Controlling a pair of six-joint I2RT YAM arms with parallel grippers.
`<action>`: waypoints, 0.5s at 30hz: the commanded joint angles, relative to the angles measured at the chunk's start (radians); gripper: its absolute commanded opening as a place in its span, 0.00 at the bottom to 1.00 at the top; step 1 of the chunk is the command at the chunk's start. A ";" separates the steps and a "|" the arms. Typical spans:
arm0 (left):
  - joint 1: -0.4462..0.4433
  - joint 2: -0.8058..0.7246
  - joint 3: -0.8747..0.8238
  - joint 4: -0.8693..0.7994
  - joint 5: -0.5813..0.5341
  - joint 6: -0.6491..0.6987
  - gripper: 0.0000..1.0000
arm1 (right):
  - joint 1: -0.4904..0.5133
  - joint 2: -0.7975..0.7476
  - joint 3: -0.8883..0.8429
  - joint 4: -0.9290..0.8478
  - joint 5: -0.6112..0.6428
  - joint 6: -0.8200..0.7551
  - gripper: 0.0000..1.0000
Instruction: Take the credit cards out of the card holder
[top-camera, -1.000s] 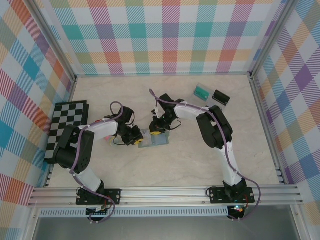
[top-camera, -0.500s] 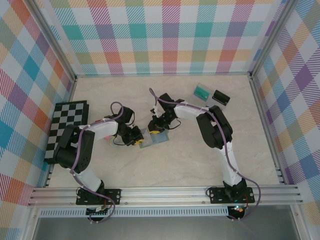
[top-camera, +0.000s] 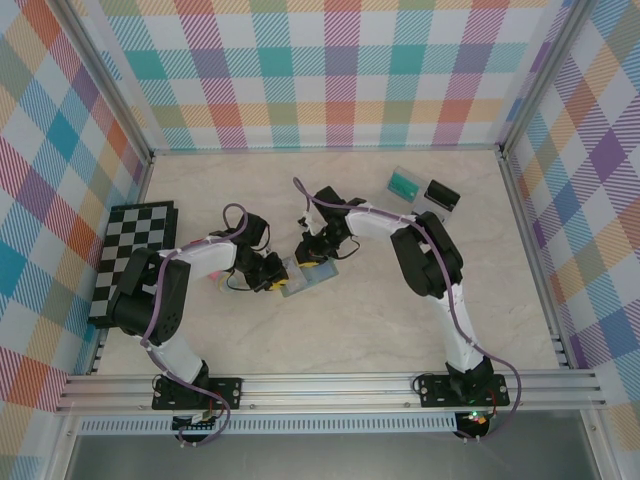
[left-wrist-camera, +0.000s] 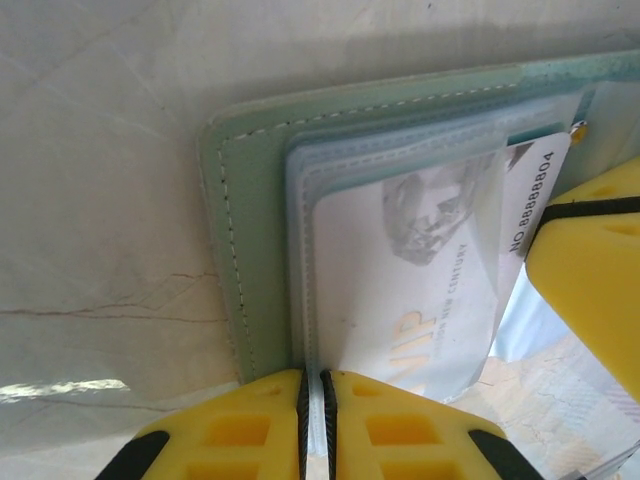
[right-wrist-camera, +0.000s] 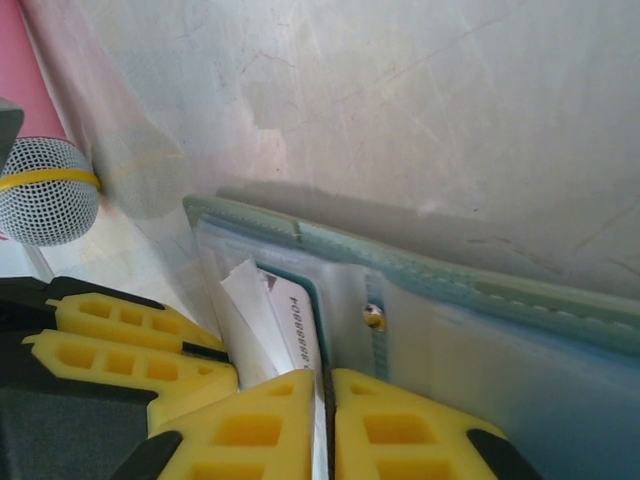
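Observation:
The card holder (top-camera: 314, 278) lies open mid-table, grey-teal with clear sleeves (left-wrist-camera: 255, 230) (right-wrist-camera: 480, 290). A white credit card (left-wrist-camera: 400, 290) printed with VIP and a number sticks partly out of a sleeve (right-wrist-camera: 295, 315). My left gripper (top-camera: 274, 283) (left-wrist-camera: 311, 400) is shut on the edge of the holder's clear sleeve from the left. My right gripper (top-camera: 310, 258) (right-wrist-camera: 328, 400) comes from the far side and is shut on the card's end. One right finger (left-wrist-camera: 590, 270) shows beside the card, and the left fingers (right-wrist-camera: 130, 340) sit close to the right ones.
A black-and-white chequered board (top-camera: 135, 255) lies at the left edge. A clear tray (top-camera: 398, 172) with a teal and a dark item stands at the back right. A pink object with a grey mesh ball (right-wrist-camera: 45, 205) lies just left of the holder.
The right arm has edged slightly to the left with the card end in its jaws. The left gripper has hardly moved, but the holder has turned, its right end swinging towards the back.

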 joint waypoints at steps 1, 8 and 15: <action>-0.010 0.030 0.001 -0.047 -0.020 0.020 0.14 | 0.026 0.021 0.012 -0.022 -0.021 -0.041 0.08; -0.009 0.003 0.003 -0.076 -0.039 0.032 0.14 | 0.026 -0.060 -0.034 0.019 0.073 -0.038 0.00; -0.010 -0.067 -0.019 -0.035 -0.001 0.037 0.16 | 0.026 -0.191 -0.183 0.094 0.149 0.010 0.00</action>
